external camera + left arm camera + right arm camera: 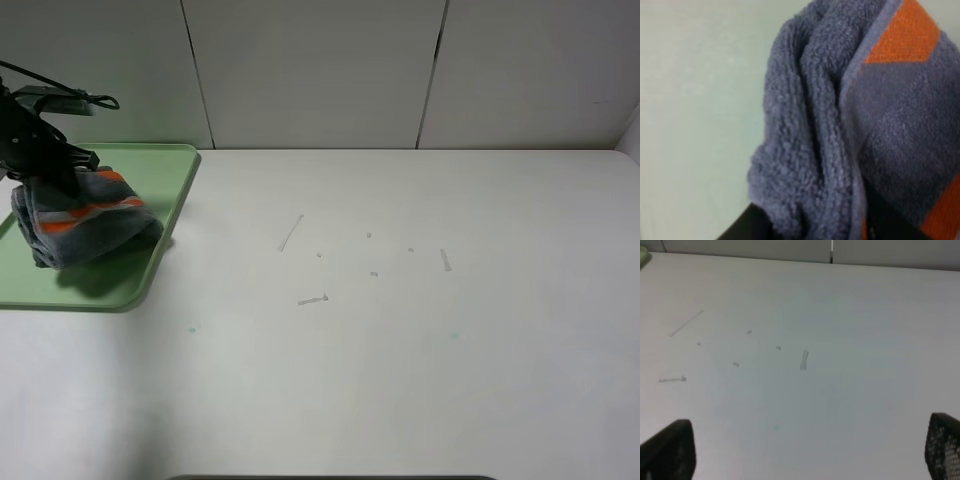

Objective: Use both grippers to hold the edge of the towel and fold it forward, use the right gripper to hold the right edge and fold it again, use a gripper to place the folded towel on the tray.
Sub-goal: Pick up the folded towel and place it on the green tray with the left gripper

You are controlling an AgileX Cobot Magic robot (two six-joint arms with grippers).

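- Up at about ten o'clock in the high view, the left gripper (pixel 45 170) was clamped on the towel (pixel 85 218), pinching the bundle at its upper left corner.
- From the left wrist camera, dark parts of both fingers (pixel 747 225) showed at the bottom edge, one on each side of the pinched cloth, with the towel (pixel 840 130) filling most of the picture.
- Whether the bundle rested on the tray or hung just above it could not be told; it cast a shadow on the tray floor at its five o'clock side.
- At the right wrist camera, the right gripper (pixel 810 452) was spread wide, one dark fingertip (pixel 667 450) at each lower corner, holding nothing, over the white table (pixel 840 315).
- Folded into a thick wad, the towel showed dark grey terry pile, two orange bands and a pale stripe between them on its upper face.
- It sat within the pale green tray (pixel 175 185), toward the tray's left half, at nine to ten o'clock of the table (pixel 420 350).
- Small tape scraps (pixel 312 299) lay near the table's middle, well apart from the tray.
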